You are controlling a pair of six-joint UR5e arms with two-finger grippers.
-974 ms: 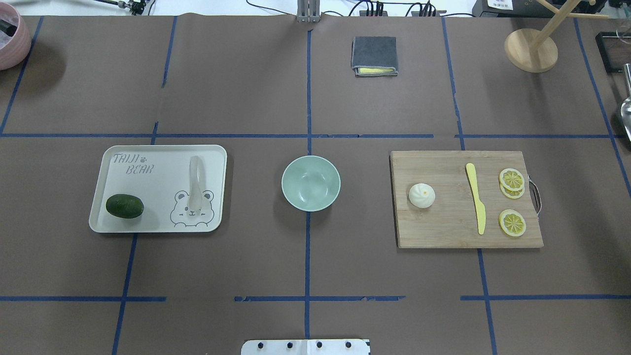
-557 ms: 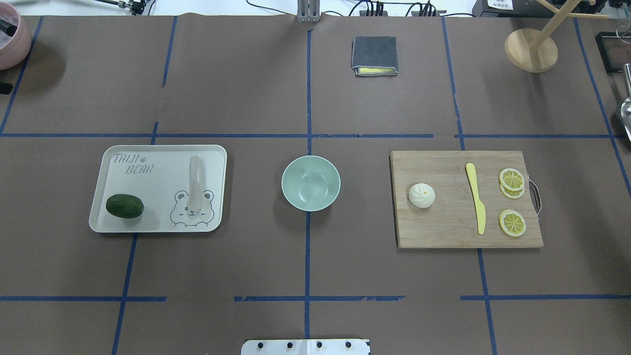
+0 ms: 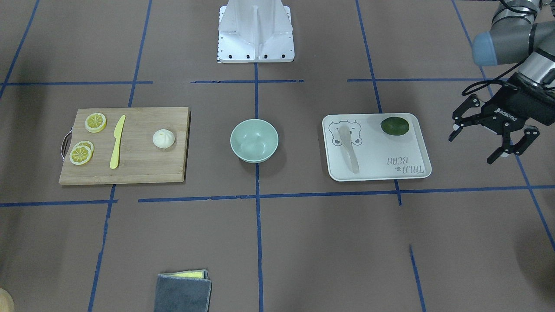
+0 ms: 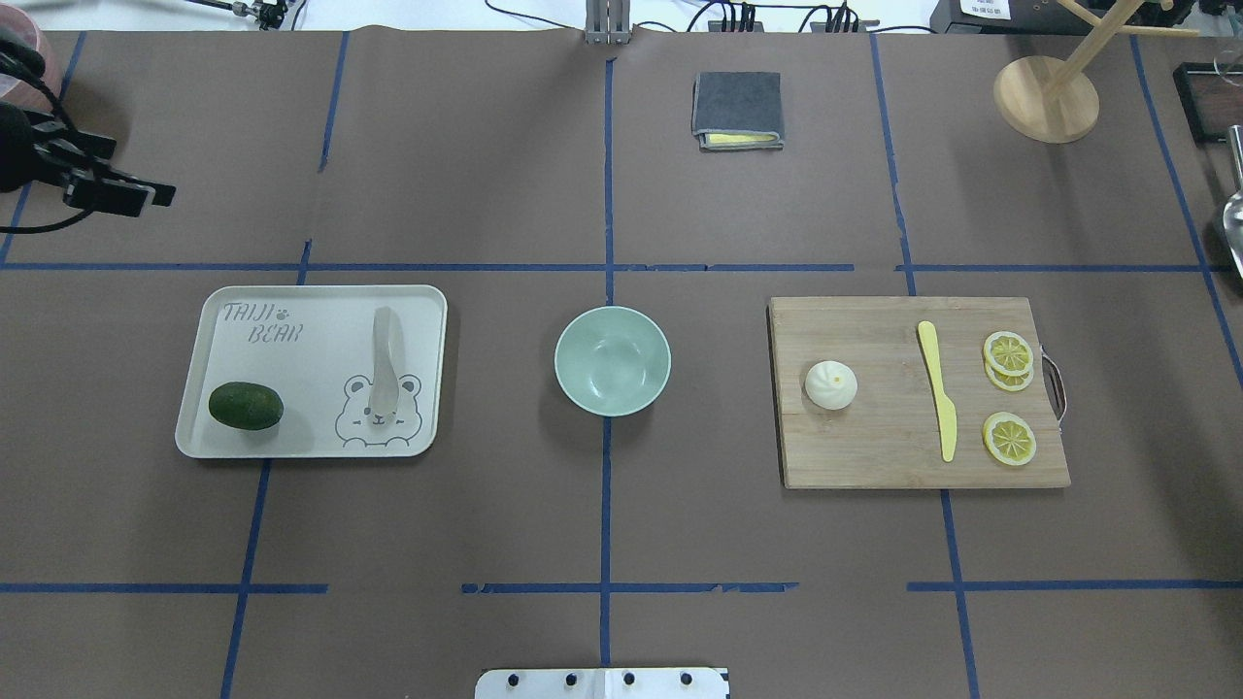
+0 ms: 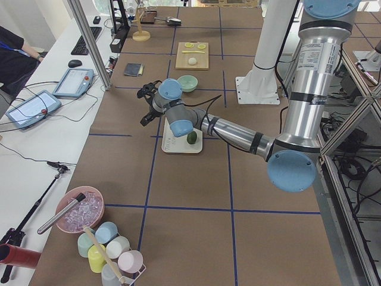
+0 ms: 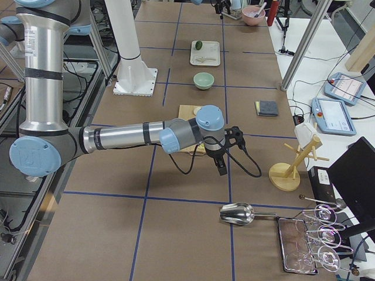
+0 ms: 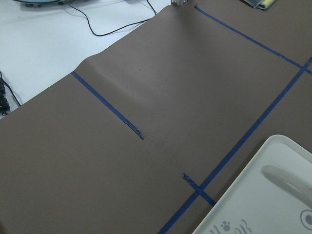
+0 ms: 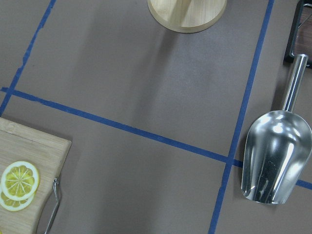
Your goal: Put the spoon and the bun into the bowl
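The translucent whitish spoon [image 4: 385, 369] lies on the white bear-print tray [image 4: 291, 369], scoop toward the robot; it also shows in the front view [image 3: 349, 147] and the left wrist view [image 7: 287, 178]. The white pleated bun [image 4: 830, 384] sits on the wooden cutting board [image 4: 874, 442]. The mint-green bowl [image 4: 612, 361] stands empty between them. My left gripper [image 3: 475, 145] is open and empty, in the air beyond the tray's outer side, and shows at the overhead view's left edge [image 4: 126, 189]. My right gripper [image 6: 220, 167] shows only in the right side view, beyond the board; it is open.
A dark green fruit [image 4: 246, 406] lies on the tray. A yellow knife [image 4: 938, 388] and lemon slices [image 4: 1008, 354] lie on the board. A folded grey cloth [image 4: 737, 109], a wooden stand [image 4: 1046, 97] and a metal scoop [image 8: 275, 156] are further off.
My left gripper has come into the overhead view at the far left edge. The spoon, bun and bowl have not moved.
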